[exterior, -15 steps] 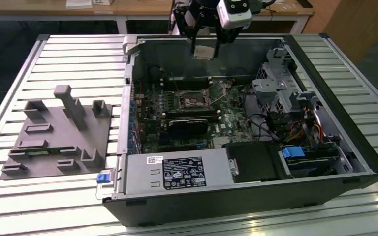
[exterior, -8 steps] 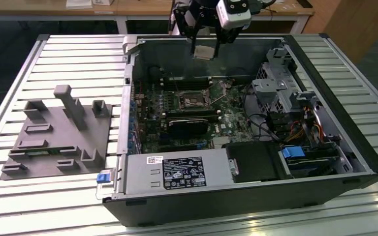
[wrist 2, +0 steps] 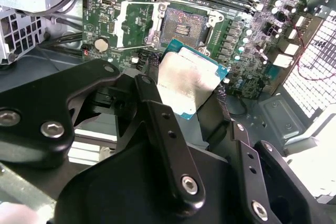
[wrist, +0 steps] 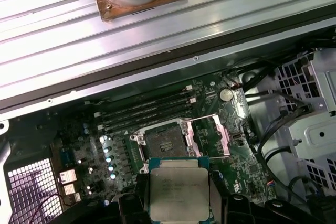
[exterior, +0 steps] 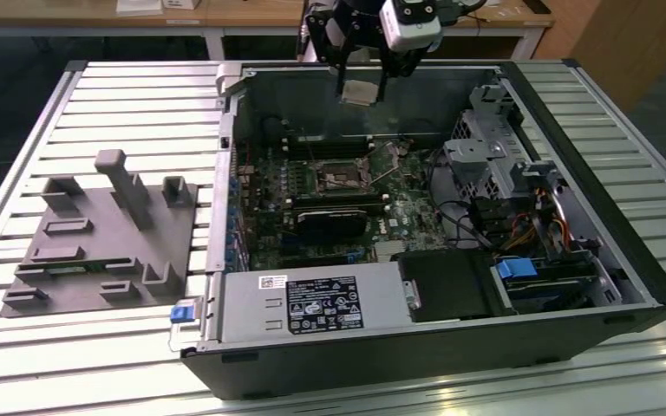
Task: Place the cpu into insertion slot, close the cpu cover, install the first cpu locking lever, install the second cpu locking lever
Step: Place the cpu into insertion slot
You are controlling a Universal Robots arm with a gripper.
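Placement in hand: we are holding the cpu (wrist 2: 186, 85), pinched at its edges by the gripper (exterior: 360, 85), above the motherboard (wrist: 252, 166), well apart from the insertion slot (wrist: 163, 141). The cpu cover (wrist: 212, 135) is lying open beside it. Seating, we judge, is calling for squaring chip to socket.

Silvery-grey cpu (wrist 2: 186, 85), teal edge, green motherboard (wrist 2: 105, 17)
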